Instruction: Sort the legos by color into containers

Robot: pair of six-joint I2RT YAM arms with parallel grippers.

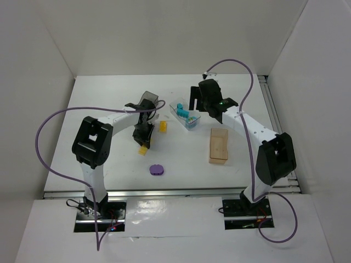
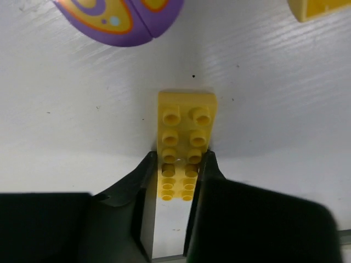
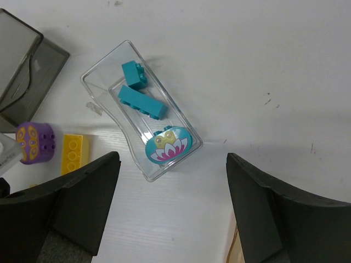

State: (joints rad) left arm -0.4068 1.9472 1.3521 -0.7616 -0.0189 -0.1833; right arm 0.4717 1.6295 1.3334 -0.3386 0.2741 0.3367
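My left gripper is shut on the near end of a long yellow lego, low over the table; the same brick shows in the top view. A purple oval lego lies just beyond it. A second yellow lego lies near the clear container, which holds two teal bricks and a teal oval piece. My right gripper is open and empty above that container. A purple brick lies left of the second yellow lego.
The smoky dark grey container stands at the back behind my left gripper. The tan-orange container stands to the right, under the right arm. White walls enclose the table on three sides.
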